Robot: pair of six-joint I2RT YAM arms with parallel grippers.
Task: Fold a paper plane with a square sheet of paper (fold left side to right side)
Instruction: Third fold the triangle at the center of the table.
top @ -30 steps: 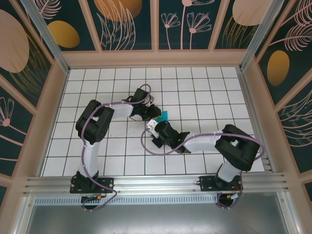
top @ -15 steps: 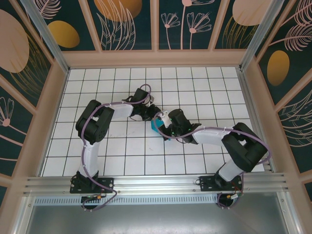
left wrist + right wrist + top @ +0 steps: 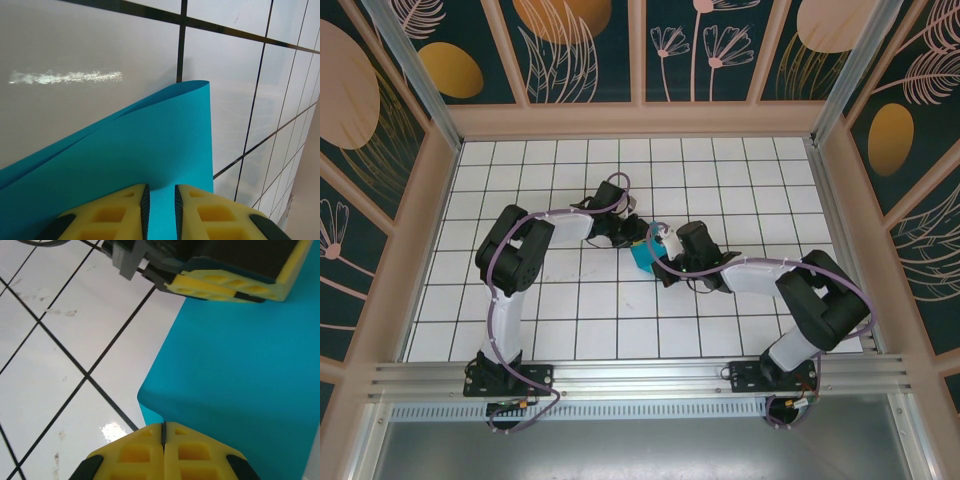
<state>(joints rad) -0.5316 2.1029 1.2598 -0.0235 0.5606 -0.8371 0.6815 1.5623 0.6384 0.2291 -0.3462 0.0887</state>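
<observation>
Crease alignment matters here: the square sheet of paper [image 3: 642, 256] lies curled on the table [image 3: 570, 330], left gripper [image 3: 160, 200] part open with tips on it, right gripper [image 3: 163, 432] shut and pinching its edge, so I'd hold that pinch and sweep right along the fold.

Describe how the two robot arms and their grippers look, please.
Both arms have white tubular links and bulky black joints: left arm, right arm. A lilac cable runs along each. The left gripper and right gripper carry yellow fingers with cut-out cells.
</observation>
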